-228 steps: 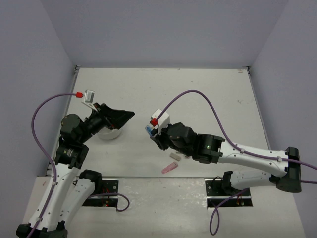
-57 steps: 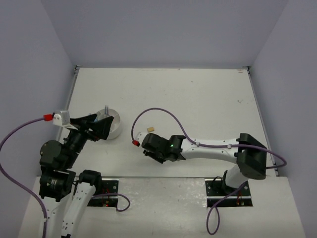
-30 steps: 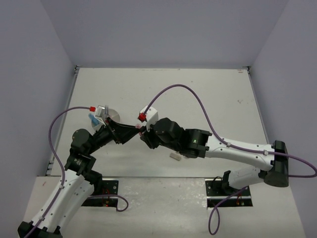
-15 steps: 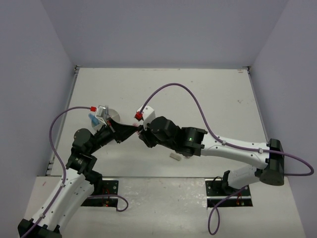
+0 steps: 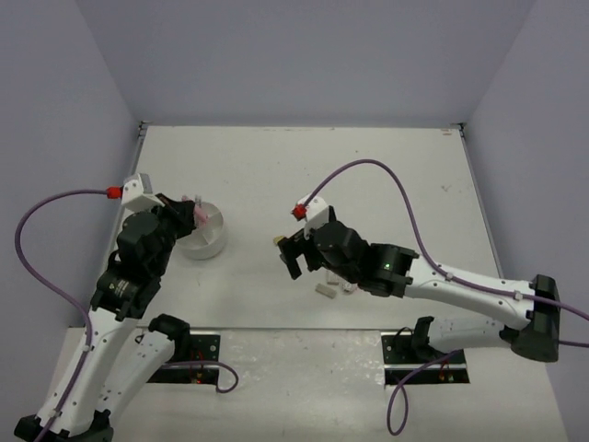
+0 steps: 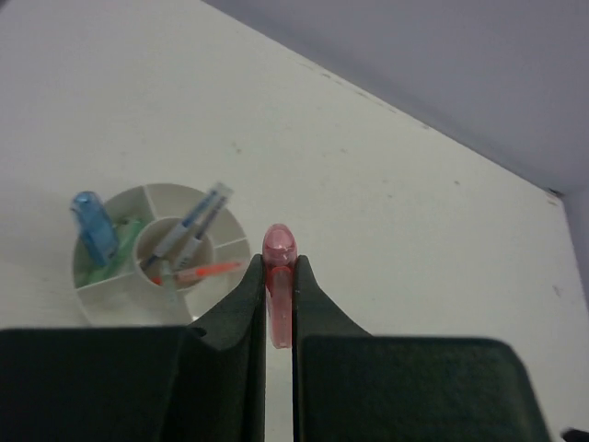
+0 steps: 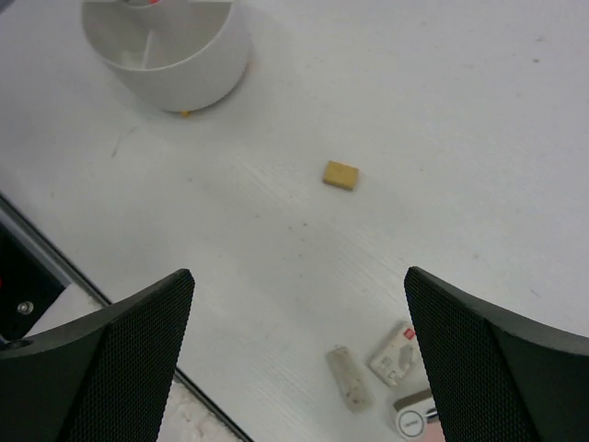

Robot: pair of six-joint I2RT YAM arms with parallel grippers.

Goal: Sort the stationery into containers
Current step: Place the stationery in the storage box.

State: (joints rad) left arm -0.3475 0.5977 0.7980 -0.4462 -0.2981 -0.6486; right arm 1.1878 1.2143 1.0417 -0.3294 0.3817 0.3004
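Observation:
My left gripper (image 6: 278, 267) is shut on a short pink marker (image 6: 278, 244), whose cap sticks out past the fingertips. It hangs over the round white container (image 6: 101, 285), which holds a blue marker (image 6: 92, 228), grey-blue pens (image 6: 193, 226) and an orange pen (image 6: 198, 273). From above, the left gripper (image 5: 187, 215) is over the container's (image 5: 207, 244) rim. My right gripper (image 7: 296, 276) stands wide open and empty above the table. A tan eraser (image 7: 340, 175) lies ahead of it, a grey eraser (image 7: 348, 378) and a white eraser (image 7: 394, 353) below it.
A small white round-faced item (image 7: 414, 421) lies beside the erasers. In the top view the tan eraser (image 5: 277, 239) is between the container and the right gripper (image 5: 290, 258). The table's near edge with a black strip (image 7: 55, 267) runs along the lower left.
The two grippers met mid-table; the left shut on the pink marker and the right opened. The left arm swung left to the container, and the right arm drew back right.

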